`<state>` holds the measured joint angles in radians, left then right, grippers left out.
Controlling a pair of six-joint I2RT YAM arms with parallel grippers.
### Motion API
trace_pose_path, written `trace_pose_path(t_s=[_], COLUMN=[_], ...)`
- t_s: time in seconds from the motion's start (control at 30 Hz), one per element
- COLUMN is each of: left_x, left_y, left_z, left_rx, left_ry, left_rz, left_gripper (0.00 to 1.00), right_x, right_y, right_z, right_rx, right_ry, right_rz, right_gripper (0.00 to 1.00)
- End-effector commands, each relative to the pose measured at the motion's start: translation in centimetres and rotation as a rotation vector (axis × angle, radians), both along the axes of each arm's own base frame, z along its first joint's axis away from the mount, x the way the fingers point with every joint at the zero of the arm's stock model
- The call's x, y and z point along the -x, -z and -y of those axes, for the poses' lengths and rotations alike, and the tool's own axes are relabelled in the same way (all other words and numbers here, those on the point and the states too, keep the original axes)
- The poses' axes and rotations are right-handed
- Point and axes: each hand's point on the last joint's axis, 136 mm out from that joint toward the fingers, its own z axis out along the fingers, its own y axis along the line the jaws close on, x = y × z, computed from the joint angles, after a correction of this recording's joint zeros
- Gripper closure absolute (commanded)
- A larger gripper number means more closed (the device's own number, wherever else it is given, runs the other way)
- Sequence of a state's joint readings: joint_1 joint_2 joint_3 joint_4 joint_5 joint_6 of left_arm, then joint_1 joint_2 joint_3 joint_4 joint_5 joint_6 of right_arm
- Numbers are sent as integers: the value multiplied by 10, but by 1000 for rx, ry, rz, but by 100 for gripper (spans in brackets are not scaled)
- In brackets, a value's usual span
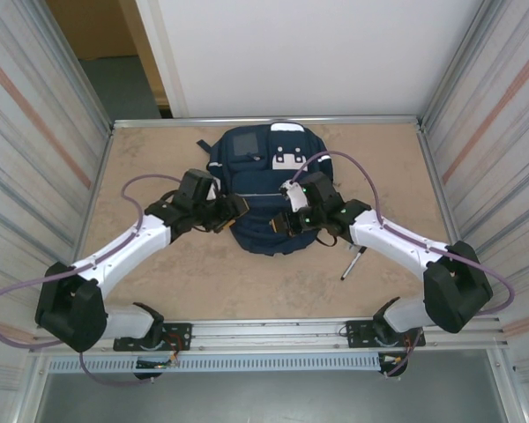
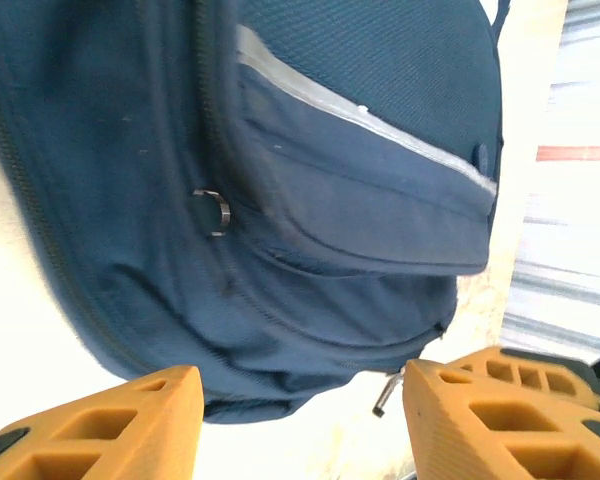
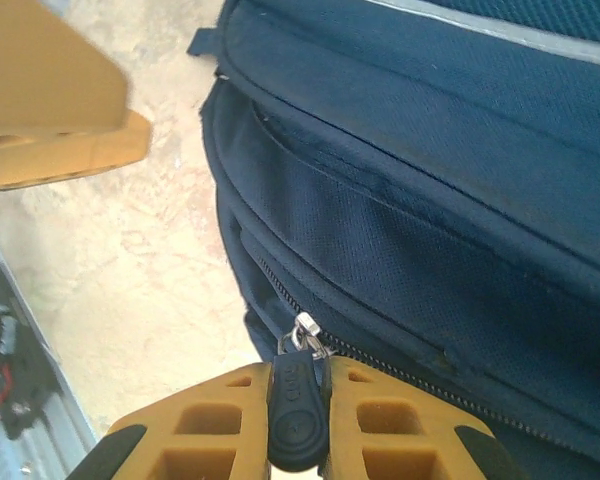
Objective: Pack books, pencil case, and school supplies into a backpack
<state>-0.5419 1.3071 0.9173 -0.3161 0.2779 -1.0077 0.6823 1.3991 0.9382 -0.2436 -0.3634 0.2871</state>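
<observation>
Centrally, the navy backpack (image 1: 263, 172) lies flat on the far half of the tan table (image 1: 185, 273), between the two arms. Right wrist view: the right gripper (image 3: 298, 390) is clamped on the black zip pull (image 3: 297, 425) of a zipper along the bag's edge; the metal slider (image 3: 306, 333) sits just beyond the orange fingers. Left wrist view: the left gripper (image 2: 300, 410) has its jaws apart with nothing between them, just off the backpack's edge, below a pocket with a reflective stripe (image 2: 360, 118). Top view: a black marker pen (image 1: 353, 263) lies on the table beside the right arm, near the bag but apart from it.
</observation>
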Motion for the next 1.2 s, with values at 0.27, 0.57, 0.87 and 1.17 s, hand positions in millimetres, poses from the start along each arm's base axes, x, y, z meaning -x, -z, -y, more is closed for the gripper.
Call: trace_pose_path(t_s=[0.27, 0.57, 0.87, 1.17], left_x=[-26, -5, 13, -7], left_y=[23, 39, 28, 13], left_z=[15, 19, 16, 0], left_rx=[-45, -69, -17, -39], left_ry=[-265, -265, -417, -452], left_rz=[43, 3, 71, 133], left_gripper=[52, 50, 46, 85], right_x=[18, 16, 26, 44], right_y=[-23, -28, -51, -45], right_z=[-22, -24, -39, -52], right_rx=[100, 178, 99, 104], right_ry=[-172, -165, -192, -273], right_rz=[339, 420, 440, 474], right_gripper=[100, 100, 100, 100])
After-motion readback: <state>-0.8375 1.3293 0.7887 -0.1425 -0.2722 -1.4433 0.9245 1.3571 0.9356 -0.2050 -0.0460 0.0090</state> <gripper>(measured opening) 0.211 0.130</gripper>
